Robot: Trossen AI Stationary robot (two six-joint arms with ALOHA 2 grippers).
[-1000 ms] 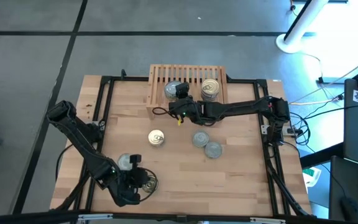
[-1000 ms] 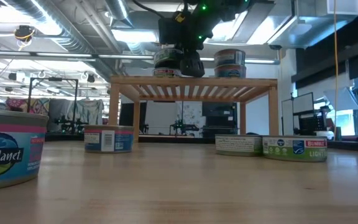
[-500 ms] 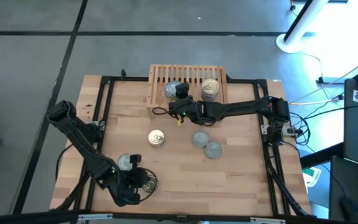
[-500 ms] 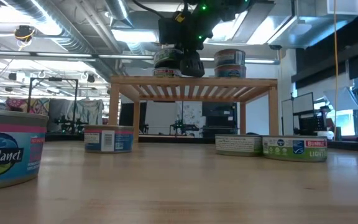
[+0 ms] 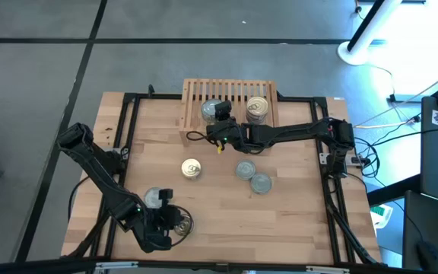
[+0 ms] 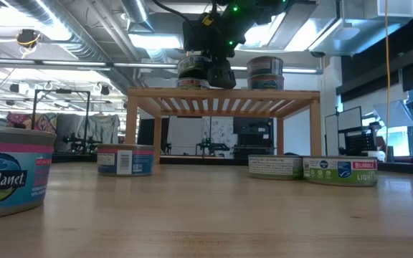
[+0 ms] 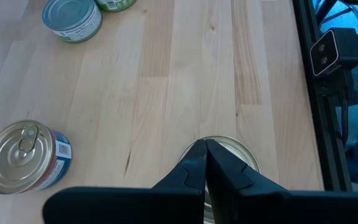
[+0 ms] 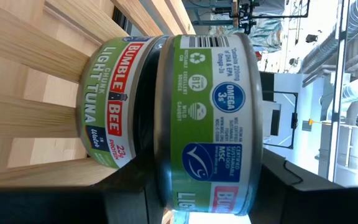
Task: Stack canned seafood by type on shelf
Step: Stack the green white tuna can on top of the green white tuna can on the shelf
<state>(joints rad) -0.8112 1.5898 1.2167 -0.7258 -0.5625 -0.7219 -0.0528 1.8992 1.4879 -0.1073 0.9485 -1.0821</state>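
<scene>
While the left gripper (image 5: 160, 225) waits clenched over a gold-topped tin (image 5: 181, 223) near the table's (image 5: 295, 221) front edge | right gripper (image 5: 217, 120) grasps silver-topped green-label tin (image 8: 210, 118) atop another on light-wood slatted shelf (image 5: 196, 90), left end | gold-topped stack (image 5: 257, 109) at right end | three tins mid-table.

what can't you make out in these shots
- upper tin in right gripper: touching lower tin or not; gripper blocks low view
- front tin under left gripper: most of its top; fingers cover it, left wrist view
- near tin, low view: label cut by left edge
</scene>
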